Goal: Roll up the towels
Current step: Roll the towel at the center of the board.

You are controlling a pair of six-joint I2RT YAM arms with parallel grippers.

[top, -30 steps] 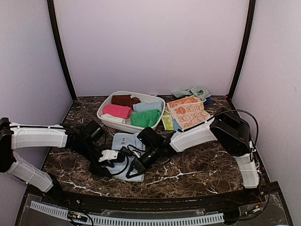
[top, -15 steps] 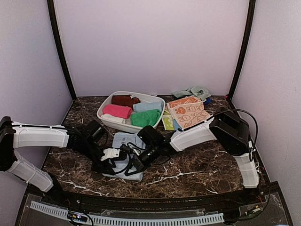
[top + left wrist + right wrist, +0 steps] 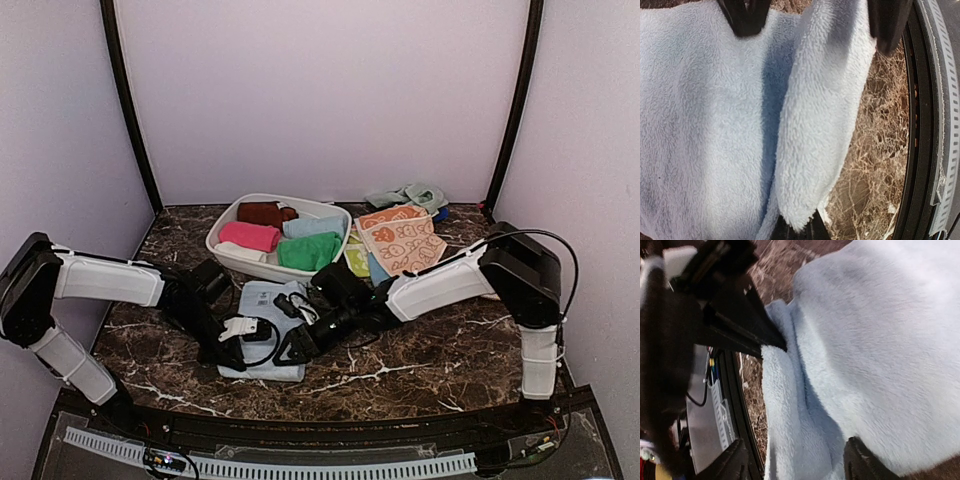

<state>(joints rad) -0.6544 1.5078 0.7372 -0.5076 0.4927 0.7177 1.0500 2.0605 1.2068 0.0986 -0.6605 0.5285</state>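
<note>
A pale blue towel (image 3: 258, 298) lies spread on the dark marbled bench (image 3: 450, 350), just in front of a white basin (image 3: 222, 250) and between the two arms. Its near edge is turned up into a thick fold. In the left wrist view this fold runs between the left fingers (image 3: 742, 17), which are clamped on it, and the rest of the towel lies flat to one side. The right wrist view shows the same pinch from the other side, with a dark finger of the left arm biting the end of the fold. The right fingers (image 3: 862, 462) stand apart. One rests on the flat part of the towel and the other is over the bench top beside the fold, so they grip nothing.

Inside the basin sit a pink towel (image 3: 250, 236), a brown towel (image 3: 262, 212), a green towel (image 3: 308, 252) and another light blue one (image 3: 312, 226), all bundled up. To the right of the basin a peach printed towel (image 3: 405, 240) lies flat on other cloths. A pale green cloth (image 3: 410, 195) is bunched against the back wall.
</note>
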